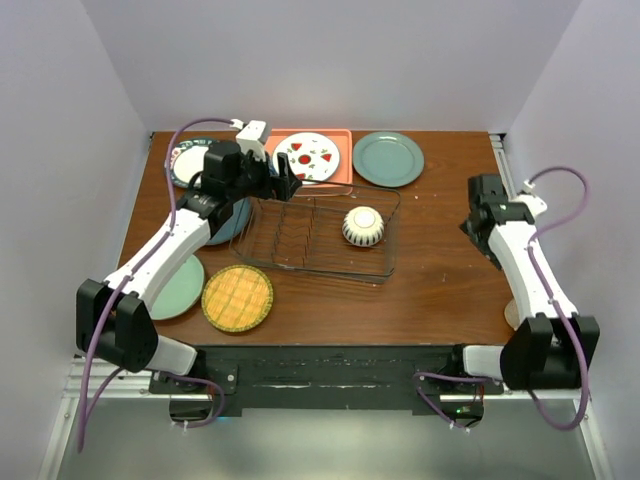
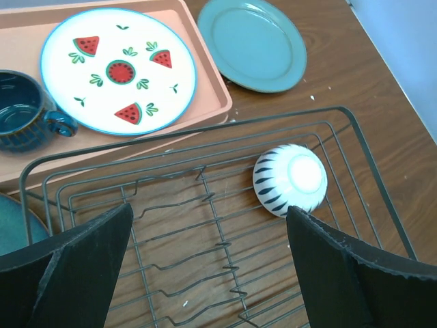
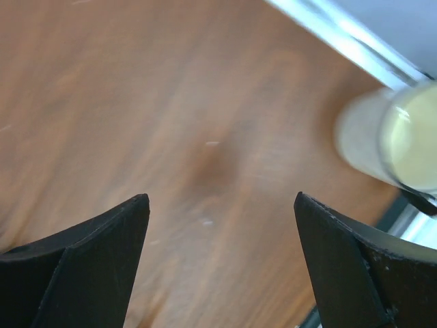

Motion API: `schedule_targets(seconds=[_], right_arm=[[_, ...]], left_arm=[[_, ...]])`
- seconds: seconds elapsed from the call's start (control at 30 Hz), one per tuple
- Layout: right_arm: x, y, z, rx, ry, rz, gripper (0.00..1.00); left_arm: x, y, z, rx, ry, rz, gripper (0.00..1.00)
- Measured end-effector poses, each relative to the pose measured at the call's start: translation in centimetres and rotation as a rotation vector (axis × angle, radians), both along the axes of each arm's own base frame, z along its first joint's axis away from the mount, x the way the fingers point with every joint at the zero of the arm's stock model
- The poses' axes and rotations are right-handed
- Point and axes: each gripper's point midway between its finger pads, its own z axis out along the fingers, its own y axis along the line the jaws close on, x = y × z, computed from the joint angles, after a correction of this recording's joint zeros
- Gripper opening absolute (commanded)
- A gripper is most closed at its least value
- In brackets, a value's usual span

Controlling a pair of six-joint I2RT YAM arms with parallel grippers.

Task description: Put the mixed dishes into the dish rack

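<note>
Risk: left gripper (image 2: pixel 208 229), wide open and empty, hangs high over the dish rack (image 1: pixel 300 240) at its far-left corner. A drop could snag the tines and drag the rack, jolting the upturned ribbed bowl (image 1: pixel 363 227) at its right end. Yellow woven plate (image 1: pixel 237 298) lies flat near the table's (image 1: pixel 440 280) near edge, probably hard to pinch. Left arm stretched forward, wrist pitched down. Right gripper (image 3: pixel 222 205) open, empty, near the right edge.
</note>
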Motion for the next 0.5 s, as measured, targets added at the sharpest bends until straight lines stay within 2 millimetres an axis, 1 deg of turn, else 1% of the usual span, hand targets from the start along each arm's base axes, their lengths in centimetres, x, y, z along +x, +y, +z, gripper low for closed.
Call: schedule_targets(seconds=[0.03,0.1,0.23,0.33,0.5], right_arm=[[-1.3,-0.9,-0.3,-0.006,0.003,-0.047,0.89],[-3.3,-1.8,-0.6,-0.008,0.008,-0.11,0.87],[-5.1,-3.4,-0.9,-0.031,0.017,-0.217,0.85],[-6.7,-4.4,-2.2,-0.05,0.071,-0.281,0.84],[-9.1,-6.1,-3.7,-0.073,0.127,-0.353,0.82]], left_arm=[[-0.1,-0.2,-0.1,0.002,0.004,-0.016,1.0],[-0.3,-0.5,-0.5,0.007,0.018,-0.037,1.0],[-0.6,-0.8,-1.1,0.006,0.04,-0.061,1.0],[-0.7,-1.1,-1.1,-0.001,0.044,-0.078,1.0],[-0.9,-1.4,-1.0,-0.011,0.047,-0.103,1.0]])
